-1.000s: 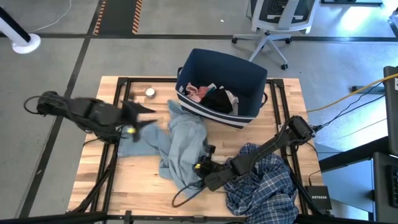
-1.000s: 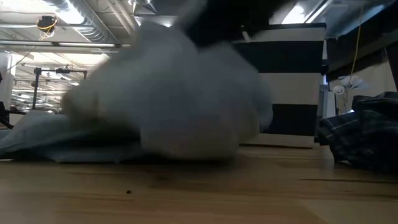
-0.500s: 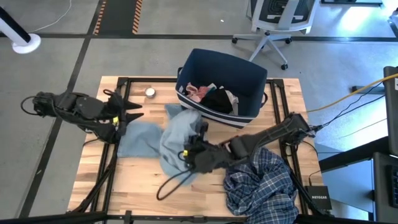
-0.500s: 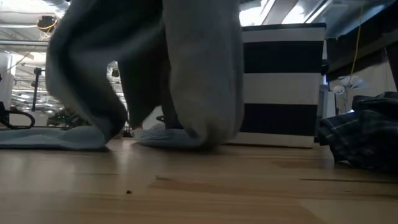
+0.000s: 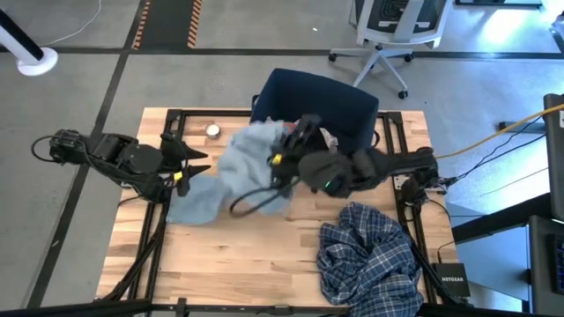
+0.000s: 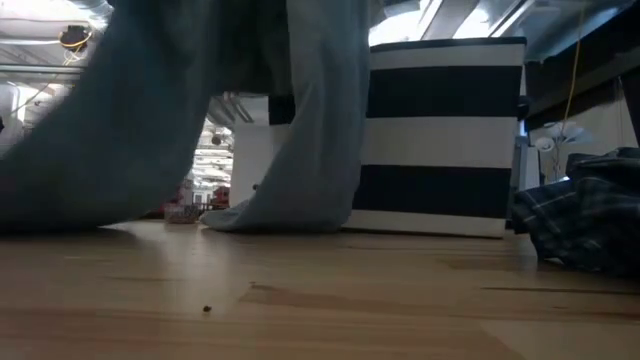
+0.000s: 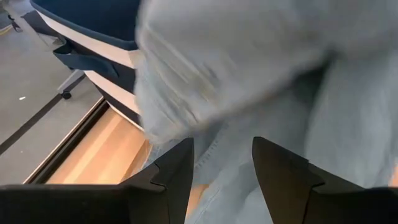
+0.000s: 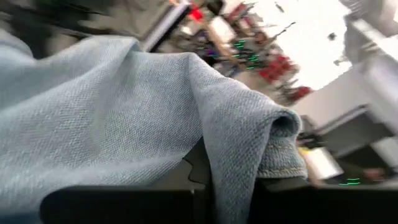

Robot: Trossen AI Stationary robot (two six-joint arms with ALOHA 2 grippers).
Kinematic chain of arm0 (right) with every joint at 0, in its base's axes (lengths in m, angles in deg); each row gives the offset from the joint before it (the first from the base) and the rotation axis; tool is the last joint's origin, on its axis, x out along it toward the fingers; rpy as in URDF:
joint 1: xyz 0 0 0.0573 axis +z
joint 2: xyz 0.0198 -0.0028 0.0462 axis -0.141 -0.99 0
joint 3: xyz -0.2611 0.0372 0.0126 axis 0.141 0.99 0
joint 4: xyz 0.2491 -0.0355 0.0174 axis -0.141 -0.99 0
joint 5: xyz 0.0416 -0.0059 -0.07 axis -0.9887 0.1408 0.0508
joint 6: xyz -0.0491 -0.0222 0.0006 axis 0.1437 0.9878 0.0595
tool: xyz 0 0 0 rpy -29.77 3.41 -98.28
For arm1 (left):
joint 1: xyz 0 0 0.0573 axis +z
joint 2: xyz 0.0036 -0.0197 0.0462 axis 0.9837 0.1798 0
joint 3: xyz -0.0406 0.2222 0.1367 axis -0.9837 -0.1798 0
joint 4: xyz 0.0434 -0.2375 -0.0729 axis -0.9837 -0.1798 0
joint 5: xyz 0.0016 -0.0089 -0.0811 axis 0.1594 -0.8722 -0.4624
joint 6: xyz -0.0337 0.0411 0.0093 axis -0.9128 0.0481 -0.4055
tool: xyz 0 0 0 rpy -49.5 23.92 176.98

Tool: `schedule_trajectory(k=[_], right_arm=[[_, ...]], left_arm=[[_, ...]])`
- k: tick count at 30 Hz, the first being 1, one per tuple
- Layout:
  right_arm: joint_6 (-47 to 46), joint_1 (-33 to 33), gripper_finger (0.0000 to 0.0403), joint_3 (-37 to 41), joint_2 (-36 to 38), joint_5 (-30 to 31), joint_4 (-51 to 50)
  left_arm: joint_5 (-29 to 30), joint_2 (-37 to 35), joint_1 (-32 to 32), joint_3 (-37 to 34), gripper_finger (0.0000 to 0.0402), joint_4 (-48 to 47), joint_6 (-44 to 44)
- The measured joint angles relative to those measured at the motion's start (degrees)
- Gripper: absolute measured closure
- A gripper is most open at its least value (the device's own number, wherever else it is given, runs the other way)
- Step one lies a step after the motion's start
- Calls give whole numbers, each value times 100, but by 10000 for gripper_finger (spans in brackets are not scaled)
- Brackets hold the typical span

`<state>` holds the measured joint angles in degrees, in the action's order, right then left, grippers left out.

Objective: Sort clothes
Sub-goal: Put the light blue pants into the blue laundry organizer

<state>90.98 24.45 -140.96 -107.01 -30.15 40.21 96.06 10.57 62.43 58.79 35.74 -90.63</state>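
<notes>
A light blue denim garment [image 5: 242, 158] hangs from my right gripper [image 5: 284, 157], which is shut on it high above the table, just in front of the navy striped bin [image 5: 330, 97]. The garment's lower end lies on the wood [image 5: 196, 202]. My left gripper [image 5: 187, 165] stands open at the table's left, pointing at the denim [image 7: 261, 74], with nothing between its fingers. The blue-white plaid shirt [image 5: 366, 255] lies heaped at the near right corner. In the low view the denim [image 6: 320, 110] hangs before the bin [image 6: 445, 140]. My right gripper pinches a bunched fold of the denim beside a stitched hem [image 8: 281, 163]; the cloth drapes over the fingers and hides their tips. The gripper reaches nearly level from the table's right. The denim hangs slack below, its lower end [image 6: 265, 215] on the table.
A small round silvery thing [image 5: 212, 131] sits on the far left of the table. A black cable loop [image 5: 251, 201] hangs under the right arm. An office chair [image 5: 392, 35] stands beyond the bin. Bare wood [image 5: 238, 264] lies at the near left.
My right gripper has risen steeply and gone toward the far edge and the bin, staying shut on the denim. The denim has been pulled up from a flat heap into a hanging drape. Its left end has stayed on the table.
</notes>
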Motion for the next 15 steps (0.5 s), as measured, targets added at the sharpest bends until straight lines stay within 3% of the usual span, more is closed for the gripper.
schedule_trajectory(k=[3,8,12,15], right_arm=[[934,-162,359,-11,181,309,533],[1436,-490,359,-78,453,836,860],[1383,-801,359,-78,542,1399,472],[654,-1061,359,-74,545,1603,-415]], left_arm=[[1,-2,0,0,244,15,8],[58,-2,0,0,244,184,219],[63,-2,0,0,244,381,431],[63,-2,0,0,244,429,478]])
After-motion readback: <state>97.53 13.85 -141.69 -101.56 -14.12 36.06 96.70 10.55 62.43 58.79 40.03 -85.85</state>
